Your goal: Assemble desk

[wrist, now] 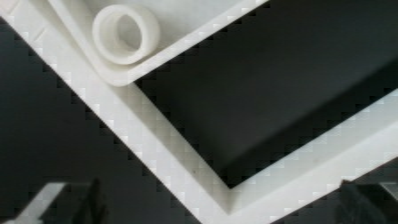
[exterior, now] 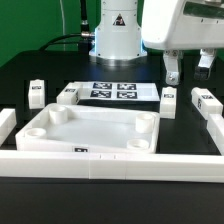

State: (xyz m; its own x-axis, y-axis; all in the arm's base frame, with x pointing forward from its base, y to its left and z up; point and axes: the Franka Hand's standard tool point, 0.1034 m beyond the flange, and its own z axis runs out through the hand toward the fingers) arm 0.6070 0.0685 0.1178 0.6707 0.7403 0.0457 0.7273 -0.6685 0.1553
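Note:
The white tray-like tabletop (exterior: 95, 132) lies in the middle of the table, its front edge against the border wall, with round sockets in its corners. Two white tagged legs (exterior: 37, 93) (exterior: 68, 95) lie behind it toward the exterior view's left. Two more legs (exterior: 168, 100) (exterior: 207, 100) lie toward the right. My gripper (exterior: 188, 68) hangs open above the right-hand pair, holding nothing. In the wrist view one tabletop corner with its socket (wrist: 121, 30) shows, and the dark fingertips (wrist: 63, 203) stand wide apart around my gripper (wrist: 219, 202).
A long white border wall (exterior: 110, 160) runs along the front and up both sides; its corner (wrist: 222, 180) shows in the wrist view. The marker board (exterior: 113, 91) lies flat behind the tabletop. The robot's base (exterior: 117, 35) stands at the back.

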